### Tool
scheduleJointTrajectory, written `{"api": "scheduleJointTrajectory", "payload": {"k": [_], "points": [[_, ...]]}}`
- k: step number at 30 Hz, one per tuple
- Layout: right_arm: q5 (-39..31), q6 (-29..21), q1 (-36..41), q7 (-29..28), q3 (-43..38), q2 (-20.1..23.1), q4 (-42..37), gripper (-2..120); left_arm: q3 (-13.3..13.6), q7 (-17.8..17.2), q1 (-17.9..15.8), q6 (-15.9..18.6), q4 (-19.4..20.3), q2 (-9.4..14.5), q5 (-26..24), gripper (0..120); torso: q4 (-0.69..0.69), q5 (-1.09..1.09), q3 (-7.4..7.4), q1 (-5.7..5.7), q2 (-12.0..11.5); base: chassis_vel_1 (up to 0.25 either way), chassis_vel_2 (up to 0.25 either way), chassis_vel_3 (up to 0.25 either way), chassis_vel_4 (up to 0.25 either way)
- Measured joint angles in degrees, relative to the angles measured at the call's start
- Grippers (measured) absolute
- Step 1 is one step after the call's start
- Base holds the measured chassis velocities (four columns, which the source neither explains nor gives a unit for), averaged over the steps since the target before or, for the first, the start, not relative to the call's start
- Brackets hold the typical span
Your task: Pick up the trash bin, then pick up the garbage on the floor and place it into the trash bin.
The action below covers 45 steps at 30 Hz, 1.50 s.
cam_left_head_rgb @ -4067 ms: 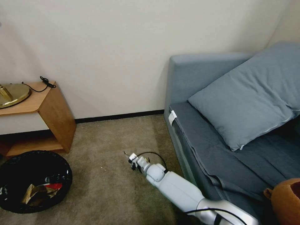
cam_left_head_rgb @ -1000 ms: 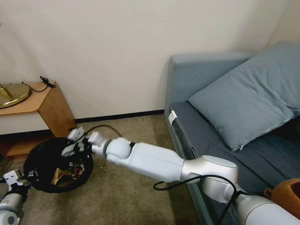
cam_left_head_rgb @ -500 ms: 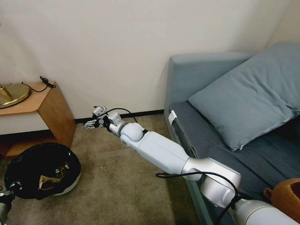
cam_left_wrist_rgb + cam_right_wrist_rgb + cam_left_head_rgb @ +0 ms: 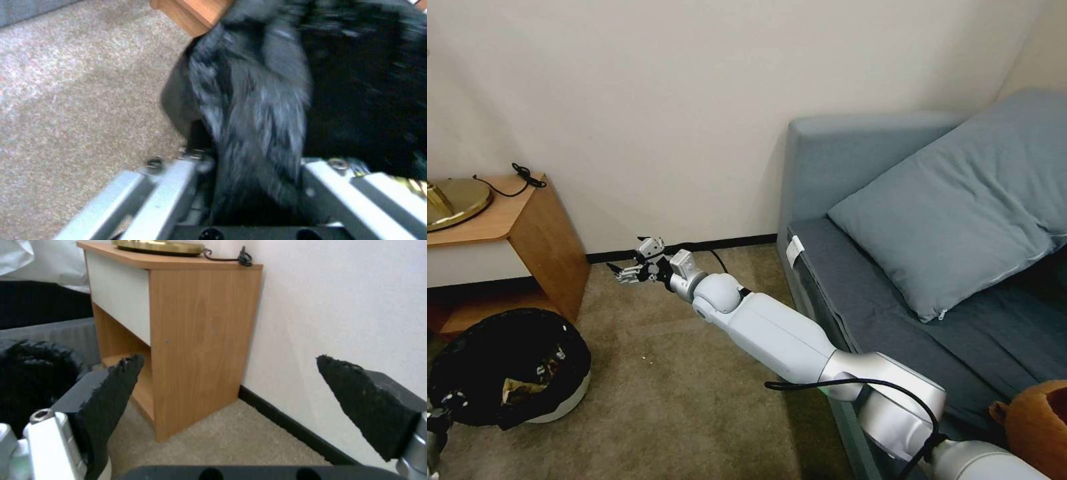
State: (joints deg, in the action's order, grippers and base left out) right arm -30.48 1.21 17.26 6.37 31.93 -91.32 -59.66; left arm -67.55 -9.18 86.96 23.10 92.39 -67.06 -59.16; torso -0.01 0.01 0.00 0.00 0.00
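The trash bin (image 4: 527, 373) stood tilted on the carpet (image 4: 694, 400), near the left edge of the head view and just in front of the wooden side table (image 4: 540, 233). Its black liner (image 4: 253, 110) was gripped by the left gripper (image 4: 249, 186): in the left wrist view the jaws stood on both sides of a bunched fold of the bag at the rim. Inside the bin lay some garbage (image 4: 517, 390), a tan paper scrap and something darker beside it; which pieces exactly, I could not tell.

The right gripper (image 4: 627, 272) was held above the carpet, near the black baseboard (image 4: 727, 241) and well apart from the bin. In the right wrist view its two black pads (image 4: 113, 386) stood wide from each other with nothing between them, and they pointed toward the side of the table.

A few small pale bits of litter lay on the visible carpet between the bin and the grey sofa (image 4: 894, 267). I judged the step in hand as the one after a drop into the bin, with the right arm free. The next move, I think, called for finding any remaining piece on the floor and keeping the bin held by its rim.
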Motion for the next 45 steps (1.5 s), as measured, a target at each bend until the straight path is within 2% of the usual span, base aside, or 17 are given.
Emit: {"api": "scheduleJointTrajectory", "payload": {"k": [2, 4, 5, 7, 16, 18, 19, 20, 22, 23, 25, 26, 29, 31, 33, 39, 45], "points": [[0.03, 0.02, 0.07, 0.00, 0.13, -0.19, 0.03, 100, -0.18, 0.10, 0.16, 0.00, -0.01, 0.11, -0.12, 28, 0.00, 0.00, 0.00, 0.00, 0.00, 0.000, 0.000, 0.000, 0.000], [0.04, 0.02, 0.25, -0.08, 0.41, -0.60, 0.15, 100, -0.56, 0.23, 0.46, 0.01, 0.13, 0.27, -0.34, 40, 0.01, 0.00, 0.00, 0.00, 0.00, 0.000, 0.000, 0.000, 0.000], [0.04, 0.02, 0.25, -0.08, 0.41, -0.60, 0.15, 100, -0.56, 0.23, 0.46, 0.01, 0.13, 0.27, -0.34, 40, 0.01, 0.00, 0.00, 0.00, 0.00, 0.000, 0.000, 0.000, 0.000], [0.04, 0.00, 0.51, -0.42, 0.59, -0.79, 0.28, 100, -1.13, 0.76, 1.08, -0.07, 1.03, 0.48, -0.34, 55, 0.01, 0.00, 0.00, 0.00, 0.00, 0.000, 0.000, 0.000, 0.000], [0.09, -0.25, 1.04, -2.87, 0.58, -0.81, 0.30, 100, -2.67, 1.64, 2.68, -0.60, 3.30, 0.95, 1.45, 81, 0.01, -0.01, 0.00, 0.00, 0.00, 0.000, 0.000, 0.000, 0.000], [0.12, -0.33, 1.20, -4.48, 0.58, -0.83, -0.03, 100, -3.38, 1.92, 3.46, -1.00, 4.21, 0.97, 2.71, 93, 0.01, -0.02, 0.00, 0.00, 0.00, 0.000, 0.000, 0.000, 0.000], [0.12, -0.33, 1.20, -4.48, 0.58, -0.83, -0.03, 100, -3.38, 1.92, 3.46, -1.00, 4.21, 0.97, 2.71, 93, 0.01, -0.02, 0.00, 0.00, 0.00, 0.000, 0.000, 0.000, 0.000], [0.10, -0.35, 1.25, -5.23, 0.55, -0.84, -0.15, 100, -3.66, 2.21, 3.77, -1.42, 4.63, 0.91, 3.79, 97, 0.00, -0.02, 0.00, 0.00, 0.00, 0.000, 0.000, 0.000, 0.000], [-0.50, -0.82, 1.37, -7.17, 0.12, -0.84, -0.41, 100, -4.82, 3.96, 4.71, -3.24, 7.09, 0.52, 9.96, 105, 0.02, -0.03, 0.00, 0.00, 0.00, 0.000, 0.000, 0.000, 0.000], [-0.50, -0.82, 1.37, -7.17, 0.12, -0.84, -0.41, 100, -4.82, 3.96, 4.71, -3.24, 7.09, 0.52, 9.96, 105, 0.02, -0.03, 0.00, 0.00, 0.00, 0.000, 0.000, 0.000, 0.000], [-1.80, -2.57, 1.38, -9.03, -0.80, -0.85, -0.61, 100, -5.79, 6.79, 6.07, -4.69, 12.74, 0.61, 15.17, 110, 0.02, 0.01, -0.01, 0.00, 0.00, 0.000, 0.000, 0.000, 0.000], [-1.80, -2.57, 1.38, -9.03, -0.80, -0.85, -0.61, 100, -5.79, 6.79, 6.07, -4.69, 12.74, 0.61, 15.17, 110, 0.02, 0.01, -0.01, 0.00, 0.00, 0.000, 0.000, 0.000, 0.000], [-3.02, -4.61, 1.37, -11.11, -1.56, -0.84, -0.72, 100, -5.88, 8.25, 6.61, -4.69, 16.77, 1.16, 16.29, 113, -0.02, 0.01, 0.00, 0.00, 0.00, 0.000, 0.000, 0.000, 0.000], [-4.20, -7.49, 2.02, -14.77, -3.02, -0.85, -1.31, 100, -5.52, 9.06, 6.81, -4.67, 19.91, 1.90, 17.47, 114, 0.00, 0.01, 0.00, 0.00, 0.00, 0.000, 0.000, 0.000, 0.000], [-4.22, -8.92, 2.89, -16.84, -4.22, -0.84, -1.33, 100, -5.10, 9.45, 6.92, -4.65, 20.75, 2.05, 18.14, 114, 0.01, 0.00, 0.00, 0.00, 0.00, 0.000, 0.000, 0.000, 0.000], [-2.89, -10.51, 5.83, -19.36, -7.89, -0.58, -2.37, 100, -3.58, 10.83, 6.80, -5.46, 20.85, 2.41, 20.19, 112, 0.01, -0.01, 0.00, 0.00, 0.00, 0.000, 0.000, 0.000, 0.000], [-2.91, -11.13, 8.62, -19.65, -10.84, 3.15, -6.51, 100, -1.55, 12.24, 5.88, -6.65, 19.72, 3.18, 22.78, 102, -0.01, -0.01, 0.00, 0.00, 0.00, 0.000, 0.000, 0.000, 0.000]]}}
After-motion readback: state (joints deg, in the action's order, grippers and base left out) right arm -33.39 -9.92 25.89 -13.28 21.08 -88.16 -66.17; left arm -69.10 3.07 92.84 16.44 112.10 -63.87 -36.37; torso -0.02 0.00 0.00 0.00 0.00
